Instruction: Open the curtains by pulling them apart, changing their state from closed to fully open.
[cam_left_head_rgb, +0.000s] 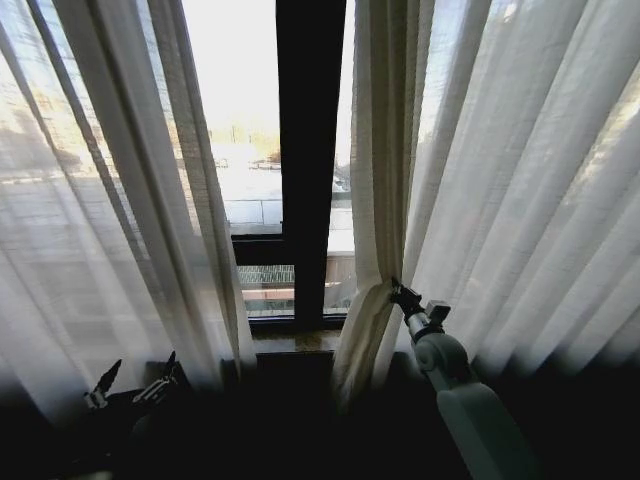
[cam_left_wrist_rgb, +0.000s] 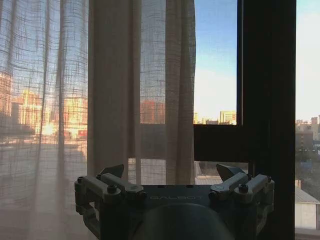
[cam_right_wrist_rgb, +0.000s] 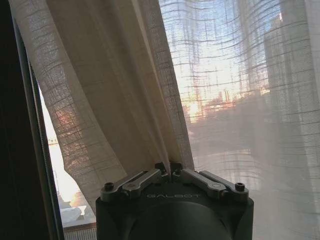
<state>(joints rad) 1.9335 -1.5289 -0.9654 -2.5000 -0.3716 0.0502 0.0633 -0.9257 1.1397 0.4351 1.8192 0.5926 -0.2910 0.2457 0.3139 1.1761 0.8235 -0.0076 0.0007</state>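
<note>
My right hand (cam_left_head_rgb: 396, 291) pinching the inner edge of the right curtain (cam_left_head_rgb: 520, 190), fabric bunched at its fingers, my left hand (cam_left_head_rgb: 135, 385) low and spread, clear of the left curtain (cam_left_head_rgb: 110, 200), gap between them showing the window frame (cam_left_head_rgb: 308, 150).

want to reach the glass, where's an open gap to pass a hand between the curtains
Free: the gap between the left curtain and the right curtain, split by the dark window frame bar. Crowded: the right curtain's inner edge, pinched by the right gripper. The left gripper sits low, open.
</note>
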